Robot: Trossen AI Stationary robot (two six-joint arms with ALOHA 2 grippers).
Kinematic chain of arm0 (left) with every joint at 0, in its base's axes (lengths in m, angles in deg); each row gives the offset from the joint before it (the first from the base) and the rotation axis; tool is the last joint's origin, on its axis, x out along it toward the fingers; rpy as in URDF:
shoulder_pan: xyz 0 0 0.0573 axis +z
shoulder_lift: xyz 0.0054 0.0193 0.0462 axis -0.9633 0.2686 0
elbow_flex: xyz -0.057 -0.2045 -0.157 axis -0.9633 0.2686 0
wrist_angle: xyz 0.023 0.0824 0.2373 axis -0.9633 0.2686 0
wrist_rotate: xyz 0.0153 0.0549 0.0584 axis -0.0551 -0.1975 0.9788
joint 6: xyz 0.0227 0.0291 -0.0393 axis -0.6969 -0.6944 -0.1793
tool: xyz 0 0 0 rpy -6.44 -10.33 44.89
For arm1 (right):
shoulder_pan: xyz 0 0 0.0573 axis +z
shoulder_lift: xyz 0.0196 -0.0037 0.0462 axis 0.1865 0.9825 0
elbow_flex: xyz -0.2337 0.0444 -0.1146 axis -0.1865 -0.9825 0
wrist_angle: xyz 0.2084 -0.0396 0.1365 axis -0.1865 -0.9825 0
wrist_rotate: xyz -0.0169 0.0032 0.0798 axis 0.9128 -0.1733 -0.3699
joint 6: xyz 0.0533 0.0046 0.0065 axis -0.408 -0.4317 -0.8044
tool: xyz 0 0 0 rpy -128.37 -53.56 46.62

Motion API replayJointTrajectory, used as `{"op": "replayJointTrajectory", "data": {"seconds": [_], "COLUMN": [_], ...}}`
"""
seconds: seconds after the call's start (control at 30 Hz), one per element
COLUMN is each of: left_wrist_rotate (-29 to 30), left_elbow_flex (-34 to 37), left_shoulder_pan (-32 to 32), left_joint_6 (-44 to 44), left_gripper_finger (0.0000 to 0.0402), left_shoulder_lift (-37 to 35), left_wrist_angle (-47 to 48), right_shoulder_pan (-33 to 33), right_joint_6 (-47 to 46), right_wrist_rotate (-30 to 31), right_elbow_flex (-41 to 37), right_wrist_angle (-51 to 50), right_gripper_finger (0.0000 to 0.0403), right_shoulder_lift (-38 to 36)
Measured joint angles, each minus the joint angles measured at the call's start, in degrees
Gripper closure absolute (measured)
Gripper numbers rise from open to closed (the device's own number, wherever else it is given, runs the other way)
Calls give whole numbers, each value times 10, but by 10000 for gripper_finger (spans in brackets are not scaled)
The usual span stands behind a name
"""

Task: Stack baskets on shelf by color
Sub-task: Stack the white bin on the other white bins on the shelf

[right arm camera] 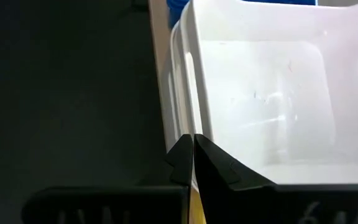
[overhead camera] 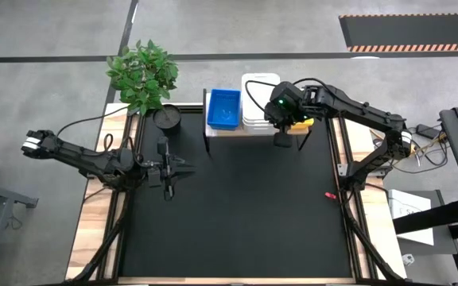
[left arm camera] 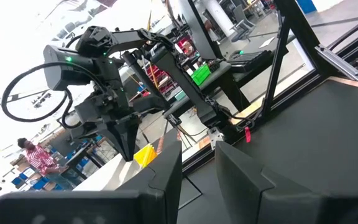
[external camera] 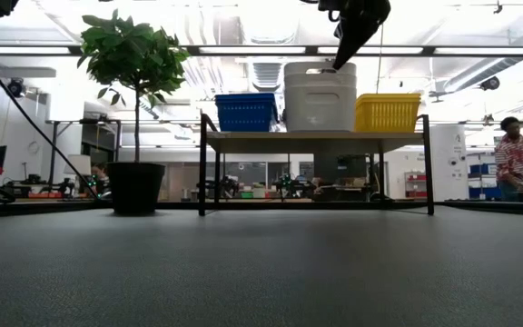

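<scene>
The wood-topped shelf (external camera: 316, 136) stands at the table's far edge. It carries a blue basket (overhead camera: 223, 109) on its left, a stack of white baskets (external camera: 320, 95) in the middle and a yellow basket (external camera: 388, 113) on its right. In the high view the right arm hides most of the yellow basket. My right gripper (right arm camera: 192, 149) comes down from above onto the white stack's top basket (right arm camera: 260, 93) and is shut on nothing beside its rim. My left gripper (overhead camera: 169, 169) hovers open over the table's left part, touching nothing. My right gripper is empty by the top white basket's near wall at the rim (right arm camera: 191, 127), close to the corner beside the yellow basket. Both fingers are together, with no basket wall between them. The fingers (external camera: 339, 62) slant down from above. The basket sits level on the white stack.
A potted plant (external camera: 135, 186) stands on the table just left of the shelf. A small red object (overhead camera: 328, 194) lies near the table's right edge. The black mat in front of the shelf is otherwise bare. A person (external camera: 513, 154) stands in the room beyond.
</scene>
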Motion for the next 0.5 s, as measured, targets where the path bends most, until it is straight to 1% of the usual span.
{"op": "replayJointTrajectory", "data": {"seconds": [0.33,0.4,0.5], "left_wrist_rotate": [0,0,0], "left_elbow_flex": [0,0,0], "left_shoulder_pan": [0,0,0], "left_joint_6": [0,0,0], "left_gripper_finger": [320,320,320], "left_shoulder_lift": [0,0,0], "left_wrist_angle": [0,0,0], "right_shoulder_pan": [8,12,14], "right_joint_6": [-12,-10,1], "right_wrist_rotate": [-10,-27,-59], "right_elbow_flex": [3,6,7], "right_wrist_angle": [0,17,67], "right_gripper_finger": [394,394,394], "right_shoulder_lift": [0,0,-4]}}
